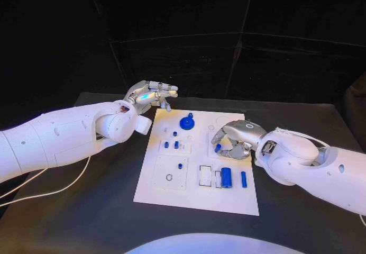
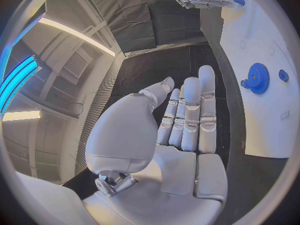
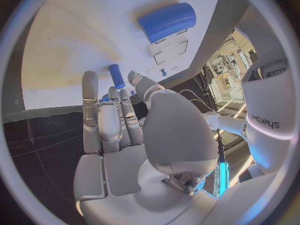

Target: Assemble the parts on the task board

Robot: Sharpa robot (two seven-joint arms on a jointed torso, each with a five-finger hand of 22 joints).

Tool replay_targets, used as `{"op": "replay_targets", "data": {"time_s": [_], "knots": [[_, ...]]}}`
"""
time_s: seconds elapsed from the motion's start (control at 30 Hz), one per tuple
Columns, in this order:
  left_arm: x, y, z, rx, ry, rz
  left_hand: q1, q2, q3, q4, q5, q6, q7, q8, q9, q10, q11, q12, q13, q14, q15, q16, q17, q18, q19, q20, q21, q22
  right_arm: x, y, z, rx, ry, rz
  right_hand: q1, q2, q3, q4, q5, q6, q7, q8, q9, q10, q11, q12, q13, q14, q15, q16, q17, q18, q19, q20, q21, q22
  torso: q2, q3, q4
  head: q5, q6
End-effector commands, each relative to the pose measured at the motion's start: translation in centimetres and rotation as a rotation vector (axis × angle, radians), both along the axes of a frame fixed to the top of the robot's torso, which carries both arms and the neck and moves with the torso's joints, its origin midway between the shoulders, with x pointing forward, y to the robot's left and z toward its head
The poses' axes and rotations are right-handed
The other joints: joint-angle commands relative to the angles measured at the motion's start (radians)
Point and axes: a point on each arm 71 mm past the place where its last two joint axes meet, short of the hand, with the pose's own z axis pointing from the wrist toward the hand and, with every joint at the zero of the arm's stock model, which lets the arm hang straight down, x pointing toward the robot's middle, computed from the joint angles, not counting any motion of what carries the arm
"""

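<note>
The white task board [image 1: 229, 198] lies in the middle of the black table. My right hand [image 1: 238, 138] hovers over its right middle and is part open above a small blue peg [image 1: 217, 147]; the same peg [image 3: 117, 76] sits beyond the fingertips [image 3: 90, 82] in the right wrist view. My left hand [image 1: 153, 95] is beyond the board's far left corner, off the board, fingers [image 2: 190, 110] straight and holding nothing. A blue gear [image 1: 186, 123] stands near the far edge, also seen as the gear [image 2: 257, 78]. A thick blue cylinder [image 1: 226, 177] and a thin blue bar [image 1: 244, 179] lie near the right front.
Small blue pegs [image 1: 166, 144] stand in the board's left middle, another [image 1: 180, 165] lower down. Rectangular recesses [image 1: 205, 175] lie beside the cylinder [image 3: 167, 21]. Bare black table [image 1: 91, 211] surrounds the board. A white cable [image 1: 46, 190] trails at the left.
</note>
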Motion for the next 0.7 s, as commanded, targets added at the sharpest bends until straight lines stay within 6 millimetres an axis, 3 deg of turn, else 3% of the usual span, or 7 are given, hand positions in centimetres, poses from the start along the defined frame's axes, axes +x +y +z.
{"op": "replay_targets", "data": {"time_s": [0.03, 0.3, 0.7], "knots": [[0.01, -0.04, 0.13, -0.008, -0.003, -0.01, -0.008, 0.001, -0.001, 0.0, 0.002, -0.004, 0.003, 0.003, -0.001, -0.007, -0.001, 0.006, -0.001, -0.009, 0.001, -0.005, -0.001, 0.013, -0.002, 0.001, -0.005, -0.001, 0.04, 0.16, -0.29, -0.065, 0.01, 0.008, 0.006, 0.01, -0.007, -0.001, -0.001, 0.006, -0.003, 0.005, 0.001, 0.005, -0.002, 0.009, 0.0, 0.018, 0.0, -0.007, -0.002, 0.015, 0.005, -0.003, -0.005, -0.002, 0.0, 0.0, -0.0026, 0.002, -0.003], [0.06, 0.01, 0.11, -0.008, -0.002, -0.01, -0.008, 0.001, -0.001, 0.0, 0.002, -0.004, 0.003, 0.003, -0.001, -0.007, -0.001, 0.006, -0.001, -0.009, 0.001, -0.005, -0.001, 0.013, -0.002, 0.001, -0.005, -0.001, 0.2, 0.31, -0.38, -0.077, 0.005, 0.003, 0.034, 0.042, 0.026, 0.002, -0.033, 0.031, -0.005, 0.01, 0.002, 0.062, -0.011, 0.035, -0.004, 0.022, -0.01, 0.0, 0.007, 0.015, 0.018, -0.01, 0.0, -0.002, -0.001, 0.0009, -0.0008, 0.002, -0.006], [0.11, 0.05, 0.06, -0.005, 0.002, -0.009, -0.012, 0.005, -0.002, 0.003, 0.001, -0.005, 0.004, 0.004, -0.001, -0.009, 0.0, 0.009, -0.002, -0.01, 0.002, -0.004, -0.004, 0.013, -0.002, 0.001, -0.007, -0.003, 0.18, 0.47, -0.2, -0.068, -0.022, 0.006, 0.052, 0.051, 0.097, -0.001, -0.065, 0.074, -0.005, 0.018, 0.004, 0.102, -0.016, 0.028, -0.007, 0.029, -0.015, 0.015, 0.024, 0.015, 0.022, -0.016, 0.011, 0.003, -0.001, 0.001, -0.0022, 0.0, -0.007]]}}
